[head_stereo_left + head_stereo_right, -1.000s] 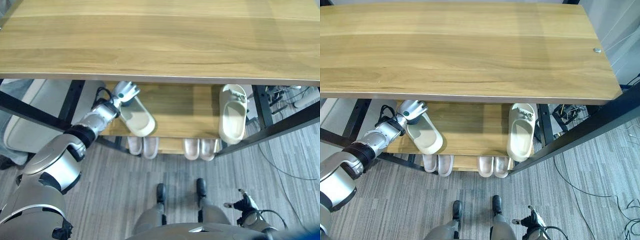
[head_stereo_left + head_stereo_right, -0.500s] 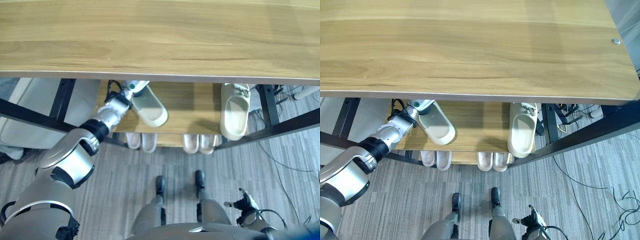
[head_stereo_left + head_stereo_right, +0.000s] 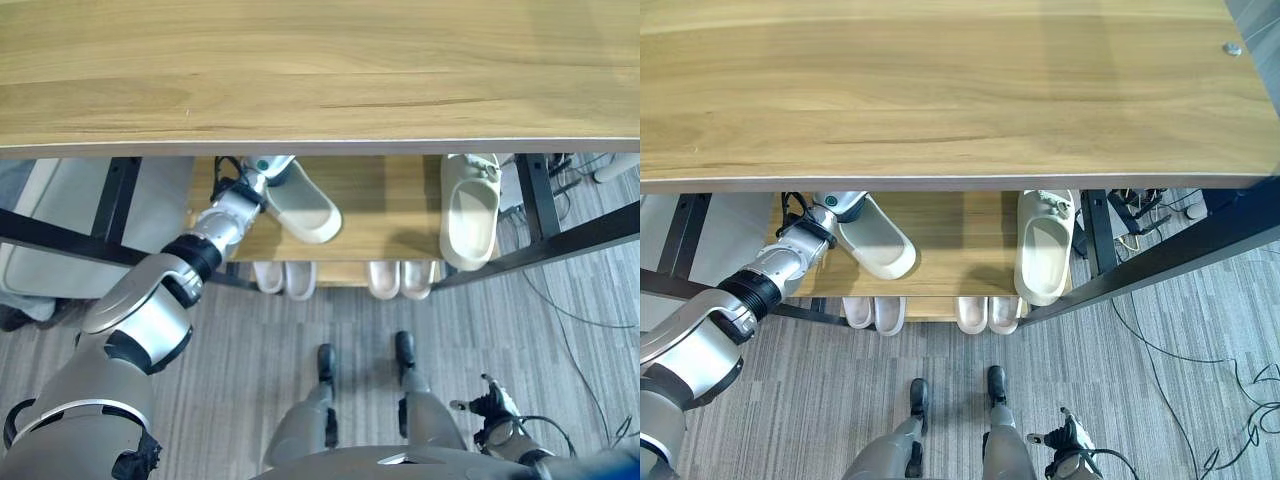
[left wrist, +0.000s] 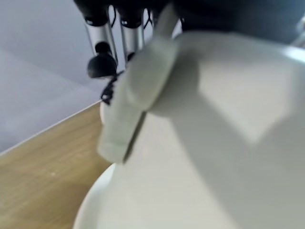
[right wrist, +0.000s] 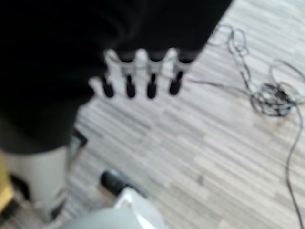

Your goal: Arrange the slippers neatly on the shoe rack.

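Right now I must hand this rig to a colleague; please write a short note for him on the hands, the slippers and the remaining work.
Left hand: under the top board at the middle shelf, on the toe end of the left slipper; its grip is hidden.
Right hand: idle, low by the floor, fingers straight, holding nothing.
Left slipper lies angled on the middle shelf. Right slipper lies straight at the shelf's right end.
Two pale pairs stand on the lower shelf.
Left: straighten the angled slipper, probably beside its mate.
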### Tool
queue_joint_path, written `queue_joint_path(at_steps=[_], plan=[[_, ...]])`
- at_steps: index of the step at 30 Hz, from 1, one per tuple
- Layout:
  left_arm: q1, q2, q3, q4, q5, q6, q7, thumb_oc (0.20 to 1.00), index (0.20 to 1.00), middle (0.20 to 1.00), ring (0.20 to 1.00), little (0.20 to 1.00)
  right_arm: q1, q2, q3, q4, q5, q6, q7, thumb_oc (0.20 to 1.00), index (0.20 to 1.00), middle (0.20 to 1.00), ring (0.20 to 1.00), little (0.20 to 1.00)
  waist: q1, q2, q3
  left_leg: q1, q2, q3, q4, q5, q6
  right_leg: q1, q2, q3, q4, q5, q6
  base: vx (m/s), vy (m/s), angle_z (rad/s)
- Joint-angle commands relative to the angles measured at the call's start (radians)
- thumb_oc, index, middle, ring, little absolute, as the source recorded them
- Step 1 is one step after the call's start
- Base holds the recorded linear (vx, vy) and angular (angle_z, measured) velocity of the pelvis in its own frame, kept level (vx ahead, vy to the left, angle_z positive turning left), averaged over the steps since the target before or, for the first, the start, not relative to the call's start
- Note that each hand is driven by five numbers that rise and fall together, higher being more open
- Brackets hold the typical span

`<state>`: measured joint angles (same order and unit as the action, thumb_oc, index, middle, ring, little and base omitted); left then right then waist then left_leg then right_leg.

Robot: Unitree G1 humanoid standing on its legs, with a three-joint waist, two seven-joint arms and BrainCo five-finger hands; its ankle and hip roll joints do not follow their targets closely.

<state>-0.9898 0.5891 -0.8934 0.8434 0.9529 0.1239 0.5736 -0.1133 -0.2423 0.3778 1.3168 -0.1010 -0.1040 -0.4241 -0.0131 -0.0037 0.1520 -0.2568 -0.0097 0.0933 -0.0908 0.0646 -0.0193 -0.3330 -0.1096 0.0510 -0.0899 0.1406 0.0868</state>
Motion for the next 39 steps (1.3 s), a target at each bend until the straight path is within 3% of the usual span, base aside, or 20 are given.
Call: queue_joint_path(at_steps=[1, 16, 20, 24, 39], plan=[[-0.062, -0.128, 0.052, -0.074, -0.012, -0.075, 0.055, 0.2, 0.2, 0.2, 0.2, 0.2, -0.06, -0.053, -0.028, -0.009, 0.035, 0.015, -0.024, 1.0, 1.0, 1.0, 1.0, 1.0, -0.035, 0.085, 0.034, 0.005, 0.0, 0.023, 0.051, -0.084, -0.006, -0.007, -0.008, -0.031, 0.13, -0.113, 0.075, 0.0, 0.0, 0.0], [0.073, -0.098, 0.075, -0.179, 0.022, -0.119, 0.029, 0.2, 0.2, 0.2, 0.2, 0.2, -0.063, -0.044, -0.056, -0.014, 0.046, 0.018, -0.021, 1.0, 1.0, 1.0, 1.0, 1.0, -0.022, 0.075, 0.035, -0.009, -0.004, 0.008, 0.082, -0.096, -0.001, 0.003, -0.012, -0.046, 0.137, -0.115, 0.071, 0.0, 0.0, -0.01], [0.07, -0.116, 0.065, -0.143, 0.027, -0.11, 0.028, 0.2, 0.2, 0.2, 0.2, 0.2, -0.073, -0.045, -0.053, -0.014, 0.048, 0.017, -0.021, 1.0, 1.0, 1.0, 1.0, 1.0, -0.025, 0.074, 0.033, -0.013, -0.006, 0.007, 0.078, -0.093, 0.0, -0.004, -0.014, -0.045, 0.137, -0.113, 0.071, 0.0, 0.0, 0.0], [0.017, -0.185, 0.035, -0.032, 0.028, -0.085, 0.042, 0.2, 0.2, 0.2, 0.2, 0.2, -0.081, -0.05, -0.038, -0.011, 0.048, 0.012, -0.028, 1.0, 1.0, 1.0, 1.0, 1.0, -0.039, 0.072, 0.032, -0.021, -0.006, 0.014, 0.07, -0.086, 0.001, -0.023, -0.018, -0.038, 0.137, -0.106, 0.073, 0.0, 0.0, 0.0], [-0.064, -0.289, 0.01, -0.011, -0.027, -0.083, 0.042, 0.2, 0.2, 0.2, 0.2, 0.2, -0.084, -0.068, -0.048, 0.009, 0.056, 0.025, -0.039, 1.0, 1.0, 1.0, 1.0, 1.0, -0.059, 0.093, 0.043, -0.04, -0.009, 0.049, 0.086, -0.092, 0.006, -0.07, -0.02, -0.001, 0.158, -0.102, 0.075, -0.01, -0.005, -0.06]])
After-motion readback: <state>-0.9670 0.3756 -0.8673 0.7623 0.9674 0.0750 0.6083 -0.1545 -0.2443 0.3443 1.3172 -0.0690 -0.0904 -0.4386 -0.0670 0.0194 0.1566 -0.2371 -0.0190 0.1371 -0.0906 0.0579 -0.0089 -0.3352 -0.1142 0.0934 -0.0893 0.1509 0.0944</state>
